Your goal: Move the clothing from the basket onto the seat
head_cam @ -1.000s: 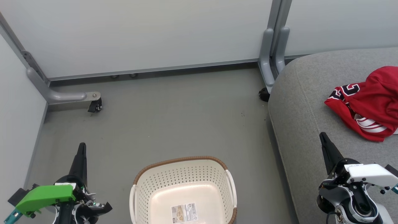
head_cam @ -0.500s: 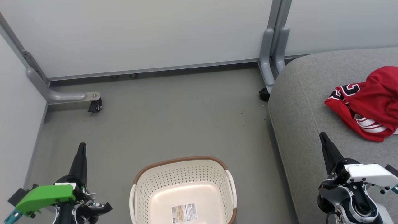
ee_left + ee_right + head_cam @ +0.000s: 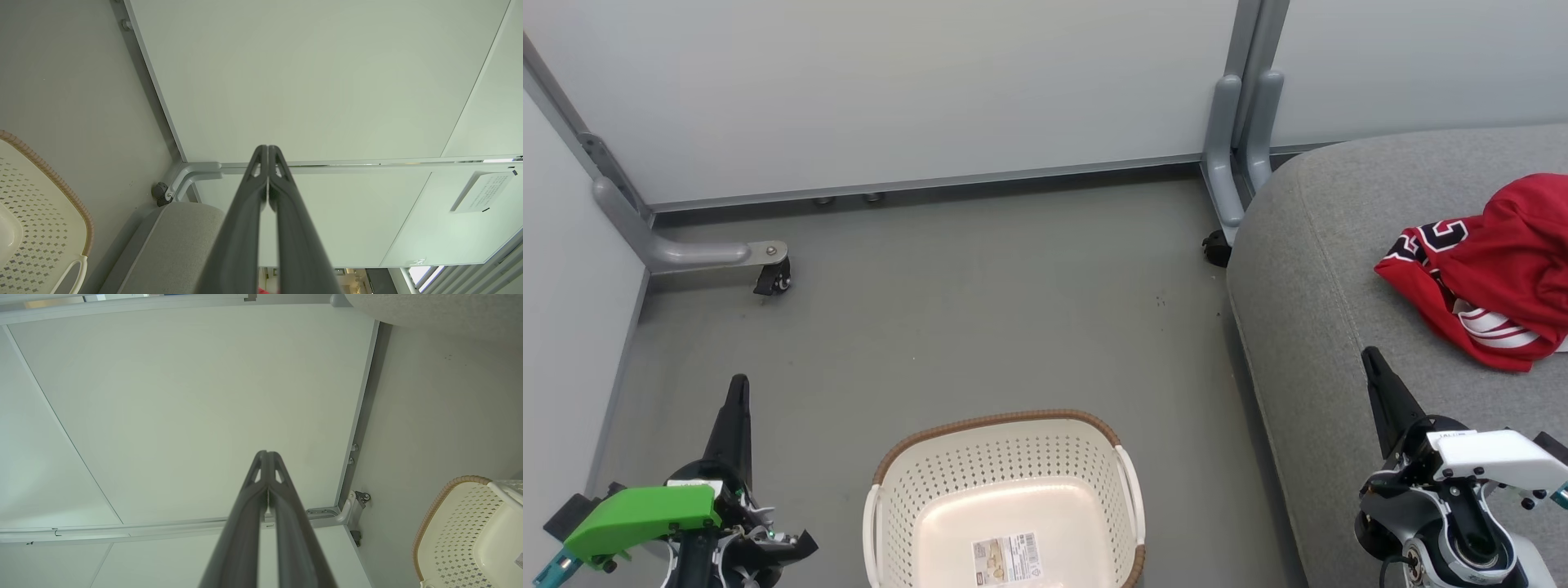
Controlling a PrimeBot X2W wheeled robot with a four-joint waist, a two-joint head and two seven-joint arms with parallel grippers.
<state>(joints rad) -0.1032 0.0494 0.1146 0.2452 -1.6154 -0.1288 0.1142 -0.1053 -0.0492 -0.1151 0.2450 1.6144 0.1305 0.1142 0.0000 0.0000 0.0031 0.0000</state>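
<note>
The basket (image 3: 1001, 420) stands on the grey floor (image 3: 980, 310) at the bottom middle of the head view, between the two grippers. Its pale bottom shows, with a paper label (image 3: 1006, 559) lying on it. The clothing (image 3: 1507, 265) lies in a crumpled red heap on the seat (image 3: 1319, 269), well apart from the basket, at the right edge of the head view, which cuts part of it off. Black-and-white numerals show on the heap's left side and white striped trim on its lower part; whether it is one jersey or two cannot be told. The seat takes up the right side of that view, its rounded corner just beside a grey post foot and a small black caster (image 3: 1217, 247). The left gripper (image 3: 739, 382) is at the lower left, over the floor and to the left of the basket, its fingers pressed together into one dark point and holding nothing. The left wrist view shows the two fingers touching along their length, pointing at a pale partition panel, with the basket's rim at that view's left edge. The right gripper (image 3: 1370, 356) is at the lower right, over the seat's front part and below the clothing in the head view, apart from it. Its fingers are also pressed together with nothing between them, as the right wrist view shows. Pale partition panels (image 3: 890, 90) close the space behind the floor, and a second caster (image 3: 772, 282) sits at the left panel's foot.
</note>
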